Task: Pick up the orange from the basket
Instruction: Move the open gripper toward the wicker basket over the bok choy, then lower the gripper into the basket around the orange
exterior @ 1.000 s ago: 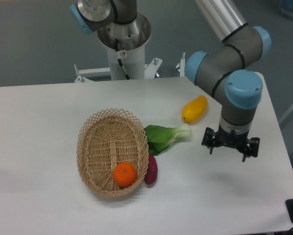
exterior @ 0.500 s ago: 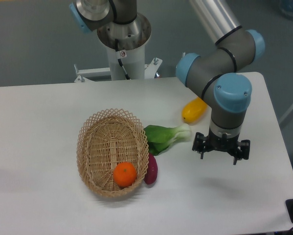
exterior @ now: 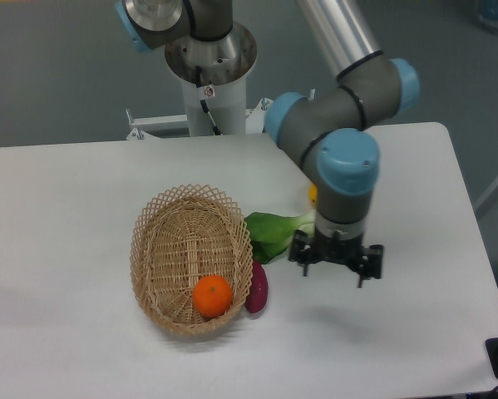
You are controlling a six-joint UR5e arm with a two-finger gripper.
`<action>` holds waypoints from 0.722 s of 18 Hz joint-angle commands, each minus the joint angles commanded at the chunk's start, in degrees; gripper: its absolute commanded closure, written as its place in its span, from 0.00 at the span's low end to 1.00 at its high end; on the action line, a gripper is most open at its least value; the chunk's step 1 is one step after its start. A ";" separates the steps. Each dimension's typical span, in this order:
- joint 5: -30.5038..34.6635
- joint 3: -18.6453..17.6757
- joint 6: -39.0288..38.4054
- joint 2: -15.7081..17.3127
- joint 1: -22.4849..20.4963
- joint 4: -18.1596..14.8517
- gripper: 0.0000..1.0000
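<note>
1. Woven light-tan wicker basket (exterior: 159, 249), oval with a lacy open-weave rim, sits on the white table (exterior: 66, 191) left of centre.
2. Bright-orange, small round orange (exterior: 212, 297) lies inside the basket at its near right end, resting against the inner wall.
3. A dark purple elongated vegetable (exterior: 258, 288) lies on the table just outside the basket's right rim, touching or nearly touching the weave beside the orange.
4. A green leafy vegetable with a pale stalk (exterior: 271, 232) lies on the table right of the basket, its leaves close to the rim; the stalk end runs under the arm and is partly hidden.
5. A small patch of a yellow fruit (exterior: 313, 195) shows behind the arm's wrist; most of it is covered.
6. The grey arm with blue joint caps (exterior: 346, 162) reaches down from the upper middle of the view, its wrist pointing straight at the table.
7. The black two-finger gripper (exterior: 336, 270) hangs above the table to the right of the basket and the purple vegetable, well apart from the orange and holding nothing.
8. Its fingers point down and their tips look spread, one at each end of the black body, with empty space between them.
9. A shadow of the gripper falls on the bare table below and slightly to its right.
</note>
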State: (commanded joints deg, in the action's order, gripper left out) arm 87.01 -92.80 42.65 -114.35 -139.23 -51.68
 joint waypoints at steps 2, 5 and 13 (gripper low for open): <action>0.17 -1.24 -0.37 0.09 1.85 0.00 0.00; 0.44 -3.78 -0.63 0.09 5.10 0.00 0.00; 0.26 -3.97 -3.53 -0.09 7.74 0.00 0.00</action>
State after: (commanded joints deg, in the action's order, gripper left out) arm 87.28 -96.77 39.11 -114.43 -131.49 -51.68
